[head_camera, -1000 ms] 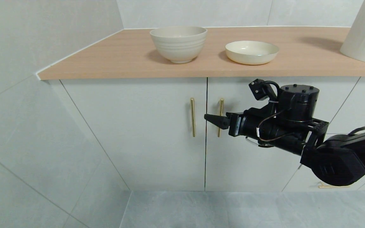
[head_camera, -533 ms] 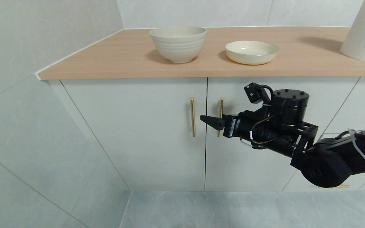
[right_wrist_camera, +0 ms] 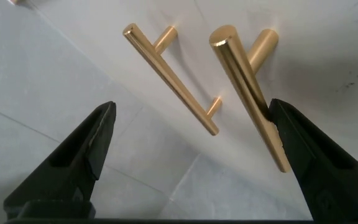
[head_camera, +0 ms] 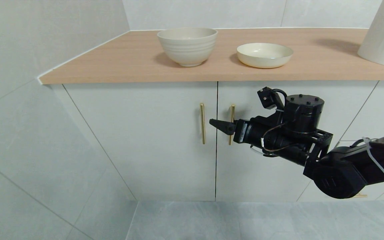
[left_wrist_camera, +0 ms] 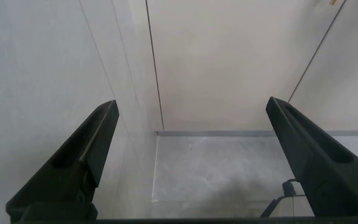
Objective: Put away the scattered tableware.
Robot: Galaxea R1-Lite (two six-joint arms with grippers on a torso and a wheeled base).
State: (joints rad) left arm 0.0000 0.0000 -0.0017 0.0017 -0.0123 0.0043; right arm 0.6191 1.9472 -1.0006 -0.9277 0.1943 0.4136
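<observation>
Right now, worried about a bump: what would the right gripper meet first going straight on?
Right gripper, open: probably the nearer brass handle beside one finger, then the farther handle; depth is unclear.

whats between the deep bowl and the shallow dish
Only bare countertop, seen in the head view; deep bowl and shallow dish stand apart.

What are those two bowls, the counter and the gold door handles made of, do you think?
The ribbed bowl and the shallow bowl look like glazed ceramic, possibly melamine: cream, smooth, softly shiny. The counter looks like wood or wood-look laminate: matt, with fine straight grain. The door handles look like brass-coloured metal: bright highlights along round bars.
</observation>
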